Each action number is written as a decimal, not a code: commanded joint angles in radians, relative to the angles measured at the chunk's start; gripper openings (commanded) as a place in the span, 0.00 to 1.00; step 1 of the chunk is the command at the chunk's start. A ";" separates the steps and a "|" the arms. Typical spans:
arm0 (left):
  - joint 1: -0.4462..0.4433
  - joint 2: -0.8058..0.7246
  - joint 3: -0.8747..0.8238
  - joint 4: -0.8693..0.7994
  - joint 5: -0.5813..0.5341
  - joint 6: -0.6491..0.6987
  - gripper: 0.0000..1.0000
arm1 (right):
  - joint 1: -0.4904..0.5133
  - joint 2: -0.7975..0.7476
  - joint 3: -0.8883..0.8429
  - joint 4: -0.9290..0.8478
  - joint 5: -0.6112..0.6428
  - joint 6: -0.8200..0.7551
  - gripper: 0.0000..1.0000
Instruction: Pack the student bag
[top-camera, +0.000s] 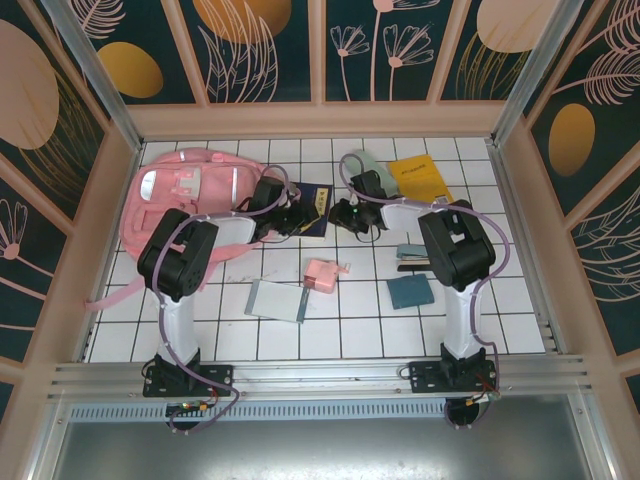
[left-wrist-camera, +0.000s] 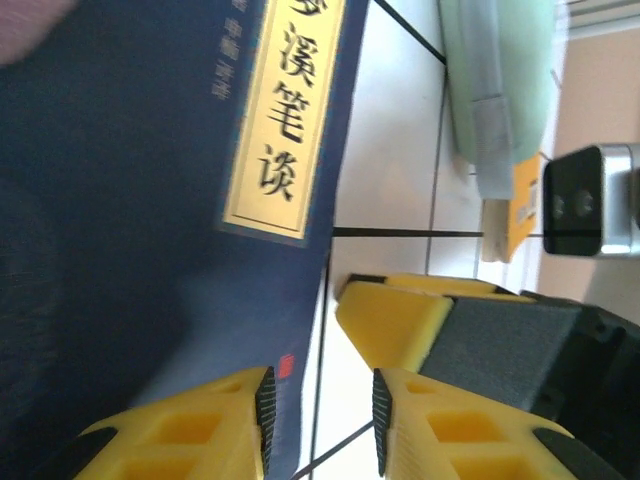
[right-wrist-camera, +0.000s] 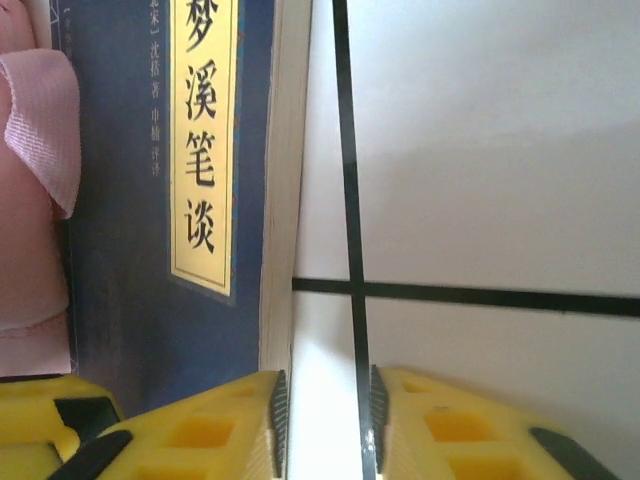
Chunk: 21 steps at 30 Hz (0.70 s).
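Left tool (left-wrist-camera: 320, 410), navy book (left-wrist-camera: 120, 250), mint pouch (left-wrist-camera: 495, 60) beyond

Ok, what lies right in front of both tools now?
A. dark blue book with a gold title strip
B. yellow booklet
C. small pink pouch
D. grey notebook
A: the dark blue book lies just ahead of the left tool and the right tool, its gold title strip plain in both wrist views.

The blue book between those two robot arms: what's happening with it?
Both arms are working at the blue book lying flat on the table beside the pink backpack. The left gripper and right gripper sit low at the book's edge, jaws slightly apart, not gripping it. A yellow booklet and a small pink pouch lie nearby, unpacked.
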 joint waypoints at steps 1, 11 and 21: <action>0.038 -0.086 0.026 -0.111 -0.080 0.094 0.33 | 0.036 -0.095 -0.005 0.005 0.056 -0.028 0.22; 0.093 -0.140 0.012 -0.164 -0.138 0.107 0.30 | 0.108 0.034 0.134 -0.012 0.032 -0.017 0.00; 0.082 -0.126 0.012 -0.156 -0.132 0.085 0.31 | 0.029 0.024 -0.040 -0.020 0.075 0.002 0.00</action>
